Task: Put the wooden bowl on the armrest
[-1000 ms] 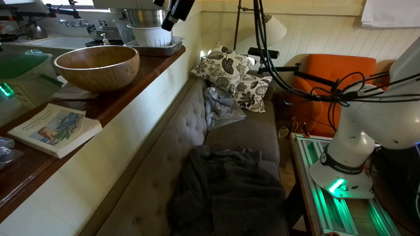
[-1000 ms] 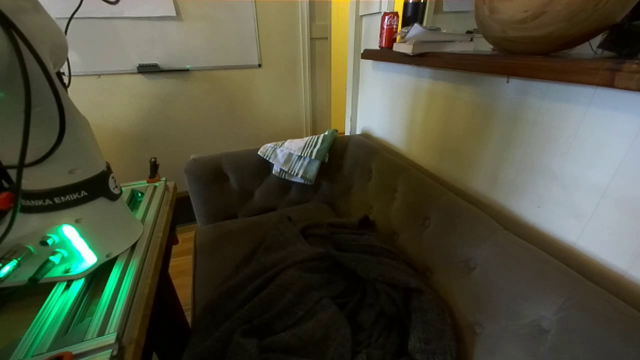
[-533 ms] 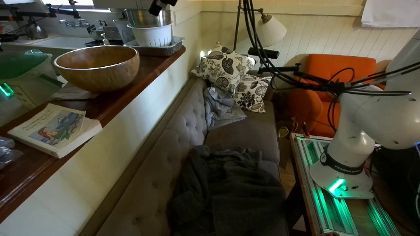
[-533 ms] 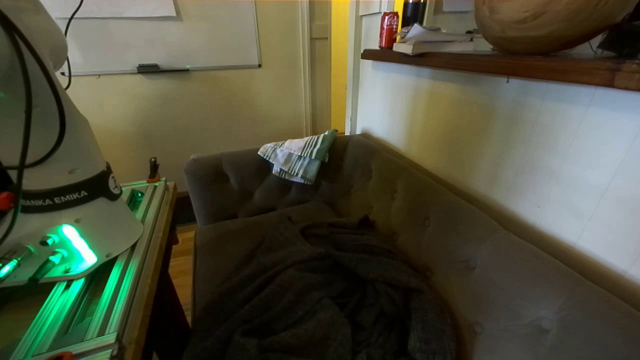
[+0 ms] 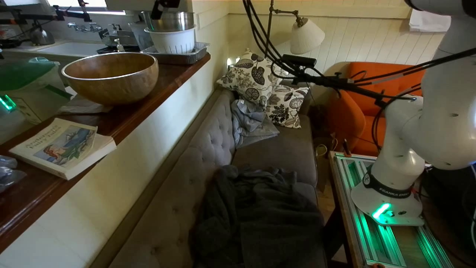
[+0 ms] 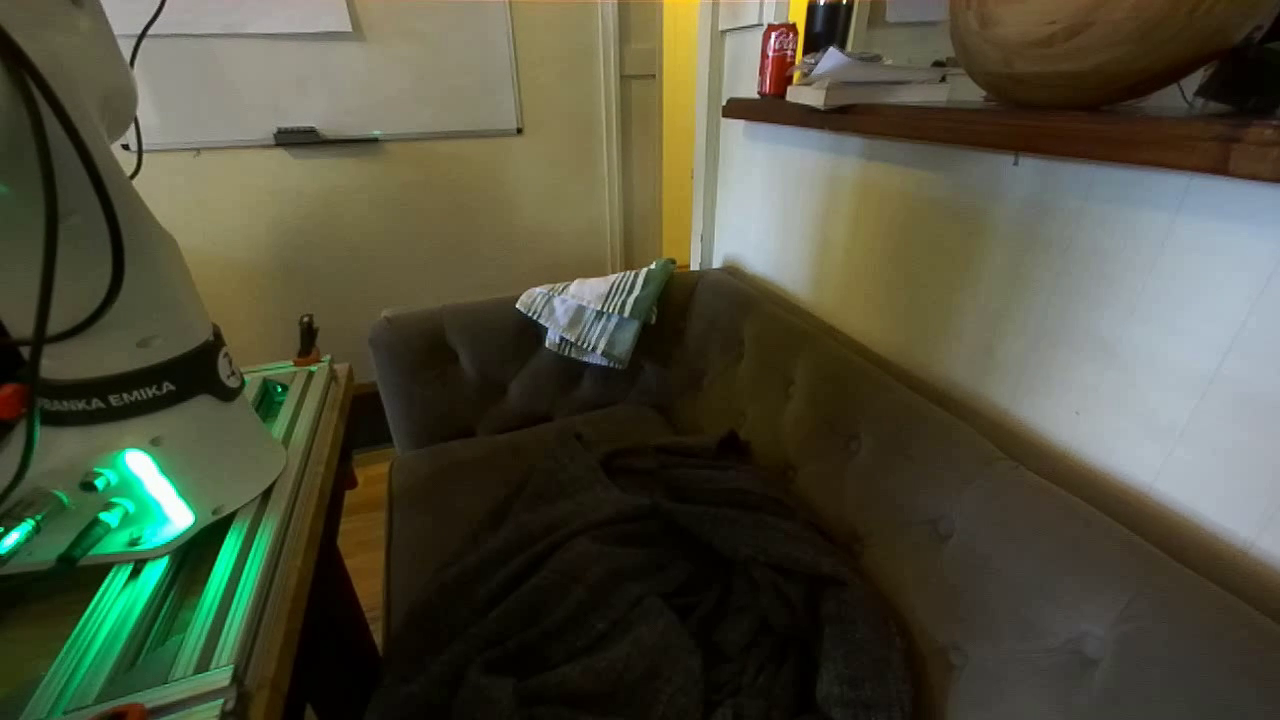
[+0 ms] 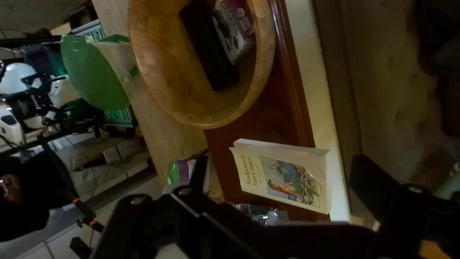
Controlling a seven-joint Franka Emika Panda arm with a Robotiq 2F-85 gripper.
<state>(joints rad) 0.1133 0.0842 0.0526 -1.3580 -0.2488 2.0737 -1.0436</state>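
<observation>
The wooden bowl (image 5: 111, 80) stands upright on the dark wooden ledge (image 5: 163, 87). It also shows, cut off by the top edge, in an exterior view (image 6: 1090, 50) and in the wrist view (image 7: 165, 79). A dark oblong object (image 7: 210, 46) and a purple-and-white packet (image 7: 235, 30) lie inside it. My gripper (image 7: 280, 162) is open and empty, its fingers wide apart above the book end of the ledge. Only part of the gripper (image 5: 161, 7) shows at the top of an exterior view, above the bowl's level. The sofa armrest (image 6: 440, 335) has a striped towel (image 6: 600, 310) over it.
A book (image 5: 63, 147) lies beside the bowl on the ledge, with clear plastic wrap (image 5: 9, 171) near it. A metal pot on a white colander (image 5: 171, 39) stands in a tray behind. A red can (image 6: 777, 60) stands at the ledge's far end. A dark blanket (image 5: 260, 216) covers the sofa seat.
My gripper has moved left and slightly up along the top of an exterior view. The arm and its cables have swung left too. The bowl has not visibly moved.
</observation>
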